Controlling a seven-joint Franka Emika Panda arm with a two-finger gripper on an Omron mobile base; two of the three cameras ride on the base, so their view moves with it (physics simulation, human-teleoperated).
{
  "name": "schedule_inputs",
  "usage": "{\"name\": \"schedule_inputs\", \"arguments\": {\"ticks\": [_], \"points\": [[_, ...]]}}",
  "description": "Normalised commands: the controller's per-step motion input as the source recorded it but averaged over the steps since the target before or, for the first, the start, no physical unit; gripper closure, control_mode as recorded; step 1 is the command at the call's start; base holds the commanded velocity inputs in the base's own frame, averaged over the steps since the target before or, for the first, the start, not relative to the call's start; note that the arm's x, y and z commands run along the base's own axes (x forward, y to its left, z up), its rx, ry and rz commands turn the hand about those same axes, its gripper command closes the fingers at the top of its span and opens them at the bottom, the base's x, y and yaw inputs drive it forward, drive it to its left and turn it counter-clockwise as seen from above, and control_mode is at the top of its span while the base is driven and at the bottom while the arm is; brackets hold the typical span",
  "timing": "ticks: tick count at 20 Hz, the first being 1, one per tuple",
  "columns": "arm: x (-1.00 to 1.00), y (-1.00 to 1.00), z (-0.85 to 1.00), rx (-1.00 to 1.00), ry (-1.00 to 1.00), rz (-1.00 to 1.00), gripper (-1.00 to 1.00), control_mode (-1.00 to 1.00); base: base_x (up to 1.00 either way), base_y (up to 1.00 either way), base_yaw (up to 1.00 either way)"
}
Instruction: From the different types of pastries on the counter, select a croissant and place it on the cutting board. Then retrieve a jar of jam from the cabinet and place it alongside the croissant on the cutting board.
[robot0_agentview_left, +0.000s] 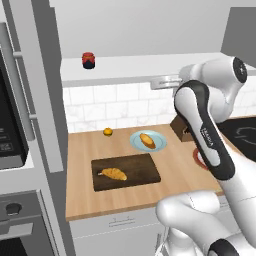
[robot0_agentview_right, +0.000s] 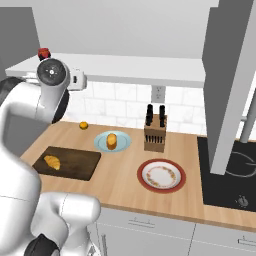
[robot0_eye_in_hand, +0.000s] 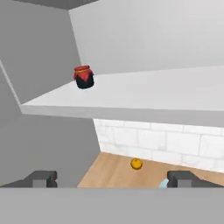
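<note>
Croissant lies on the cutting board, left of centre, so the first half looks done. Above and behind, the jar of jam stands upright on the white shelf of the cabinet, near its left end, well apart from the gripper. Behind the board: small orange fruit by the wall; to its right, bun on its pale blue plate, knife block, red-rimmed plate. Fingers spread wide, holding nothing, aimed toward the shelf. Jar judged rigid, light, smooth-sided and breakable if dropped; best taken across the body below the lid, jaws level, moderate squeeze, then lifted clear of the shelf edge
</note>
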Motion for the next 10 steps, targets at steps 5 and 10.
{"name": "schedule_inputs", "arguments": {"ticks": [5, 10], "points": [[0.19, -0.22, 0.88, 0.21, -0.42, 0.42, -1.00, -1.00, 0.00, 0.00, 0.00], [0.09, -0.01, 0.05, 0.01, -0.04, 0.09, -1.00, -1.00, 0.00, 0.00, 0.00]]}}
